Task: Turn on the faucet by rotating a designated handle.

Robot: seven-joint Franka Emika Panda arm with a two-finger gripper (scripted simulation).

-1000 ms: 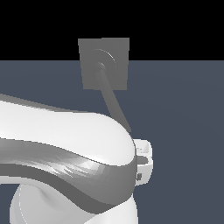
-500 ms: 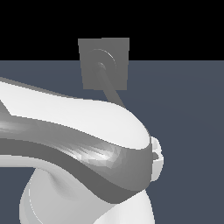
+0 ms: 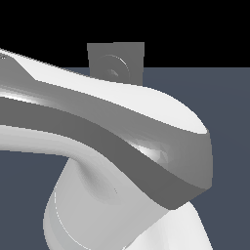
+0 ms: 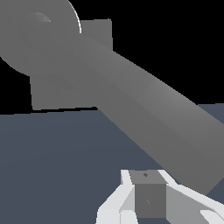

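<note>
**A:** Two views, and only one was useful. In the exterior view the robot arm (image 3: 122, 146) filled most of the picture — it hid the handle completely. Only the upper part of the faucet (image 3: 116, 61) showed, the square ringed plate standing upright above the arm against the black backdrop.

**B:** And the wrist view?

**A:** Better. The handle (image 4: 144, 105) ran as a long gray bar from the ringed hub on the plate out toward the camera, crossing the picture on a diagonal. Its free end sat very near the end effector (image 4: 148, 199), just beside the pale finger parts.

**B:** Was the end effector open or closed? Holding anything?

**A:** Couldn't tell. Only a pale bracket shape and a gray block showed at the picture's edge; the fingertips were cut off. Whether the bar touched the fingers was unclear too — close, but I wouldn't call it contact.

**B:** Step?

**A:** My read: turning the handle, near the free end. Rotation judged begun, the bar already swung some way to the right, though nothing marked an "on" angle.

**B:** Next move?

**A:** Likely a sideways push or hook on the bar near its far end, where leverage is best, to sweep it further around the hub. Risk is sliding off the tip.
</note>
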